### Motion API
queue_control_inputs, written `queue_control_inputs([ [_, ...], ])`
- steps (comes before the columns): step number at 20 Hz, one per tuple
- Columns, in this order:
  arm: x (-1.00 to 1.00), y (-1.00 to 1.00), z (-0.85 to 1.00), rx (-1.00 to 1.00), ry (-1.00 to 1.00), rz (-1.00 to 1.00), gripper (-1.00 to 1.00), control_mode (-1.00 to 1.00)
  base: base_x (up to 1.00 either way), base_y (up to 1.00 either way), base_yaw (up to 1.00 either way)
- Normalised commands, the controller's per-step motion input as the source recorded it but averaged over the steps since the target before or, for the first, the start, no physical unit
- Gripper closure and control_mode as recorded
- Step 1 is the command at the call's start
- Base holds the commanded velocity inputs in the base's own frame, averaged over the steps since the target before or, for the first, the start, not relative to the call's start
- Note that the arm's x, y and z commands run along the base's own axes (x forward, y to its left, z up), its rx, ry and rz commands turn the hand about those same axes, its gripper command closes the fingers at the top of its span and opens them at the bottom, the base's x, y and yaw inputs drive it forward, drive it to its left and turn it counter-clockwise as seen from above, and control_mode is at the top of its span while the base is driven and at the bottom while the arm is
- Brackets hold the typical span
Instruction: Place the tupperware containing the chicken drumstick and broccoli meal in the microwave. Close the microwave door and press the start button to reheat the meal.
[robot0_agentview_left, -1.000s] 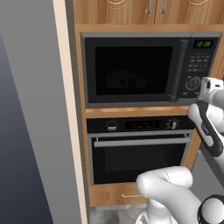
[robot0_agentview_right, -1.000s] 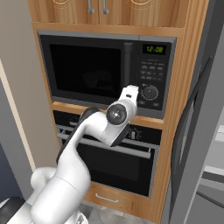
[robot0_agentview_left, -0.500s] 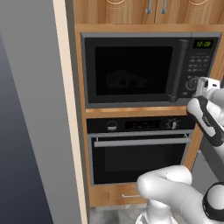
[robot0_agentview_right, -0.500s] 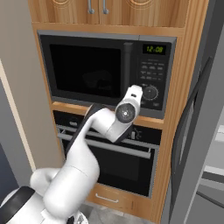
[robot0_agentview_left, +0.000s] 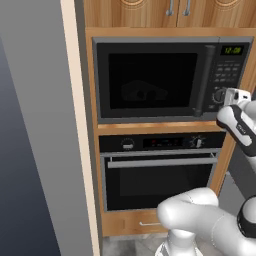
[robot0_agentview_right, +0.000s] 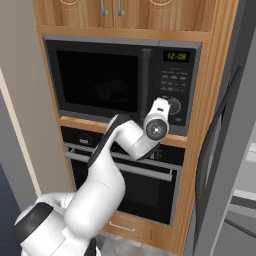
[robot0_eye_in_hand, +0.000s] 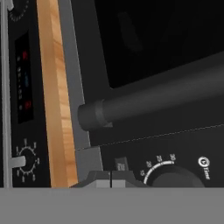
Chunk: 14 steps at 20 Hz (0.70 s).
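End effector (robot0_agentview_right: 166, 106) at microwave (robot0_agentview_right: 125, 80) dial (robot0_agentview_right: 174, 106).

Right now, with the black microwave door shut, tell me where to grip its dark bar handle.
Grip the dark vertical bar handle at mid-height, coming straight from the front with the fingers either side of it. It stands proud of the black microwave door, beside the control panel.

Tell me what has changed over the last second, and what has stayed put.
The arm has carried the gripper up and to the right, closer to the control panel of the microwave, so it now sits just beside the round dial. Nothing was grasped or released. The microwave door stayed shut, the display reads the same, and the oven below is unchanged.
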Motion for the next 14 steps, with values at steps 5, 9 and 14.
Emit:
queue_control_inputs([
  [5,0.28,-0.09,-0.12,0.0,0.0,0.0,1.0,-1.0,0.0,0.0,0.0],
  [9,0.22,0.0,-0.19,0.0,0.0,0.0,1.0,-1.0,0.0,0.0,0.0],
  [14,0.27,-0.04,-0.11,0.0,0.0,0.0,1.0,-1.0,0.0,0.0,0.0],
])
